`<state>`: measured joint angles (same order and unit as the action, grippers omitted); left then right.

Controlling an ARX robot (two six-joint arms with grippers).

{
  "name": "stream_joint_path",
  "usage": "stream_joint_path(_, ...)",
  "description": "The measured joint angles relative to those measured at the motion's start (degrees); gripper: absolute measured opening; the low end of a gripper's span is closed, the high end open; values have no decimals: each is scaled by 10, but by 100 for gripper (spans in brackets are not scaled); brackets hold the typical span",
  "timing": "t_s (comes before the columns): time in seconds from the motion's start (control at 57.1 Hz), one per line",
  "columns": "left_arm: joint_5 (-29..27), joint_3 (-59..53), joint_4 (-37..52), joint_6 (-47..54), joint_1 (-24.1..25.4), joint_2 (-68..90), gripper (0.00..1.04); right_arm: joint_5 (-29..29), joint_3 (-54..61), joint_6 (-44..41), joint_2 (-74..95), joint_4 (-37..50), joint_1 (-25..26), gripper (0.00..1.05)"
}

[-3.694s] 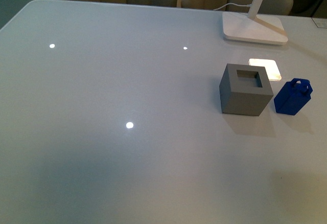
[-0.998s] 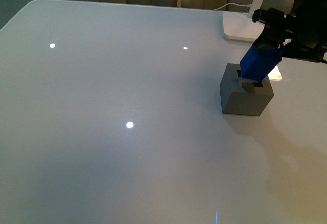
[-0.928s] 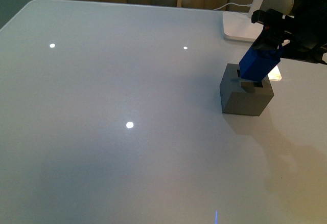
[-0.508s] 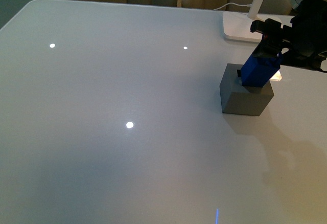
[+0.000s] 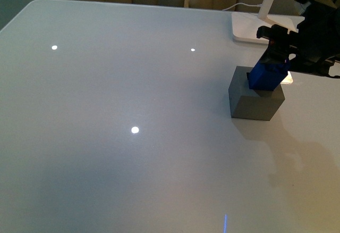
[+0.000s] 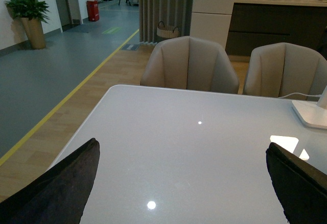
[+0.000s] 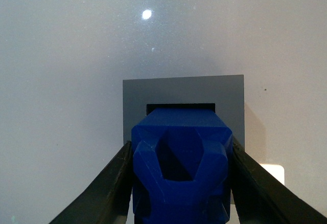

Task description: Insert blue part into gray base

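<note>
The gray base (image 5: 254, 104) stands on the white table at the right. The blue part (image 5: 267, 75) sits tilted, with its lower end in the base's square hole. My right gripper (image 5: 276, 52) is shut on the blue part from the far right side. In the right wrist view the blue part (image 7: 180, 168) fills the space between my black fingers (image 7: 104, 188), and the gray base (image 7: 168, 92) lies just beyond it with a dark strip of the hole showing. My left gripper (image 6: 189, 183) is open and empty over the table; it does not show in the front view.
A white lamp base (image 5: 264, 31) with its stem and cable stands behind the gray base at the table's far right. A bright lamp reflection (image 5: 287, 77) lies beside the base. Chairs (image 6: 189, 65) stand past the table's far edge.
The right gripper picked the blue part up from the table right of the base. Over the last second it has lowered the part further into the base's hole.
</note>
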<state>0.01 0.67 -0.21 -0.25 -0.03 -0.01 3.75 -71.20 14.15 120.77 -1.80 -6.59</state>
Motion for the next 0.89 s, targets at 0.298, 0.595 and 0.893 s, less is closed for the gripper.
stream_joint_path(0.298,0,0,0,0,0,0,97,6,9,0,-4,7,4,97)
stream_joint_path(0.595,0,0,0,0,0,0,97,18,102,-34,-136,63,21,96)
stream_joint_path(0.893,0,0,0,0,0,0,97,-48,278,-102,-300,309,27,83)
